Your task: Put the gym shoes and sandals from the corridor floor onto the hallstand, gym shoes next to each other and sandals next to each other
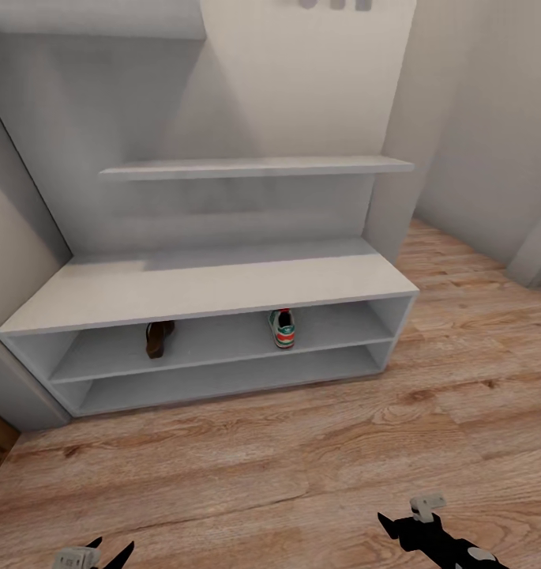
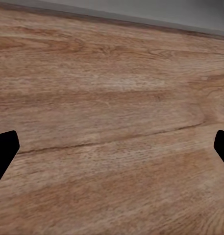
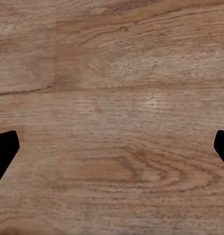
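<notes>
- Head view, nearest part: the left end effector point(image 1: 104, 551) is seen at the bottom edge, with its two dark fingers spread and nothing between them.
- The right end effector point(image 1: 396, 525) is seen at the bottom right, above the corridor floor point(image 1: 302, 466); whether it is spread or pressed together cannot be told from this view.
- Left wrist view: two dark fingertips point(image 2: 4, 149) are seen at opposite edges of the picture, wide apart, and only wood planks point(image 2: 112, 127) are seen between them. A grey strip is seen along the far edge of the planks.
- Right wrist view: the fingertips point(image 3: 4, 149) are likewise set wide apart, so this end effector is spread and empty, over the wood grain point(image 3: 116, 122).
- Farther on, the hallstand point(image 1: 215, 284) is standing on the floor against the wall.
- On the upper one of its two low open shelves, one brown sandal point(image 1: 158, 337) is placed at the left part, and one gym shoe point(image 1: 283, 328) is placed right of the middle. The two are well apart from each other.
- The wide top of the hallstand is bare, and a thin shelf point(image 1: 254, 167) is fixed higher above it.
</notes>
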Controlling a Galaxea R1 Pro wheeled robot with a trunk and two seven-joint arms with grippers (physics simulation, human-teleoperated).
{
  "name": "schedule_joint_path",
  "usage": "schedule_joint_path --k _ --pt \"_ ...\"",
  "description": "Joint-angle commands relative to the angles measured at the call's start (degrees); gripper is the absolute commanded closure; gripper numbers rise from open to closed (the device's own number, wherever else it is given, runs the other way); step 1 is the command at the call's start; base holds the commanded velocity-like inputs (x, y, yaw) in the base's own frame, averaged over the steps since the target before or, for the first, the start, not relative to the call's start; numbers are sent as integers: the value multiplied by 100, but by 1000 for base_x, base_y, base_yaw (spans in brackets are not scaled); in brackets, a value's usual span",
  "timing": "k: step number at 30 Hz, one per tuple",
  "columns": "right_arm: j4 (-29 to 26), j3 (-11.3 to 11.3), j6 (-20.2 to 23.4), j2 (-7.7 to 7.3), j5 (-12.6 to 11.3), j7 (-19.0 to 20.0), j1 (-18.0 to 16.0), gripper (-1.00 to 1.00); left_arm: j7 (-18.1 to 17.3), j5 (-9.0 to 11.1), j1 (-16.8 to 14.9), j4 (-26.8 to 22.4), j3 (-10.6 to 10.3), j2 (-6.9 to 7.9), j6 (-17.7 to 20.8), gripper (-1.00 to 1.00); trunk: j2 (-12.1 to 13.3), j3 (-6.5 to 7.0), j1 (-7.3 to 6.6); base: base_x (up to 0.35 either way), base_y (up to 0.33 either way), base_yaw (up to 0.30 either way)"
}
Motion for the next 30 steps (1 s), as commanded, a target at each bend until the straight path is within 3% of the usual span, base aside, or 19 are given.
schedule_joint_path --k 1,7,14,30 --pt "6 -42 -8 -1 11 31 -3 -100 -37 33 -4 8 6 -1 2 -100 -2 -4 -1 0 0 0" --pt "6 -45 -3 105 17 25 -3 -100 -37 38 -4 8 13 -7 2 -100 -2 -4 -1 0 0 0" --pt "11 -46 -1 104 23 13 -3 -100 -37 49 -4 9 13 -7 2 -100 -2 -1 -1 0 0 -17" --pt "15 -46 -2 99 24 7 -2 -100 -37 -8 -4 8 0 -7 2 -100 -2 15 -1 0 0 -231"
